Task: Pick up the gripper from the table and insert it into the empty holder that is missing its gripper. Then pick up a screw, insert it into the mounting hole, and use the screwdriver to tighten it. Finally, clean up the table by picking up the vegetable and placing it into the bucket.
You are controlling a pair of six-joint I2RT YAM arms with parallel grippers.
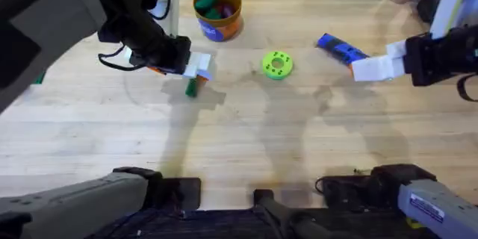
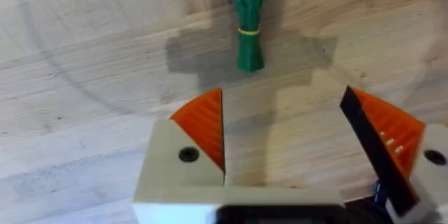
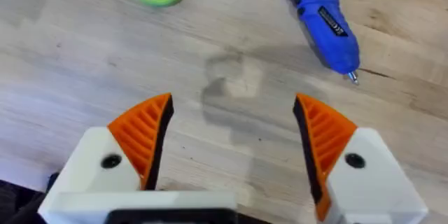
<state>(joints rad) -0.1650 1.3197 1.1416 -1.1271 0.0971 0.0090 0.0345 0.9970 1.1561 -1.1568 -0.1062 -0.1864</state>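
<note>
Both grippers were spread wide, gripping nothing. We saw the vegetable (image 2: 248, 19) (yellow band visible from the left wrist) just beyond the left gripper (image 2: 287, 136); overhead, the bucket (image 1: 217, 12) stood farther off.

The overhead camera looks down and forward over the table (image 1: 246, 142). The left wrist camera hangs close above the wood, facing the vegetable (image 2: 248, 21), which the overhead shares (image 1: 191, 87). The right wrist camera, equally near, faces the screwdriver (image 3: 322, 21), shared likewise (image 1: 337, 48).
</note>
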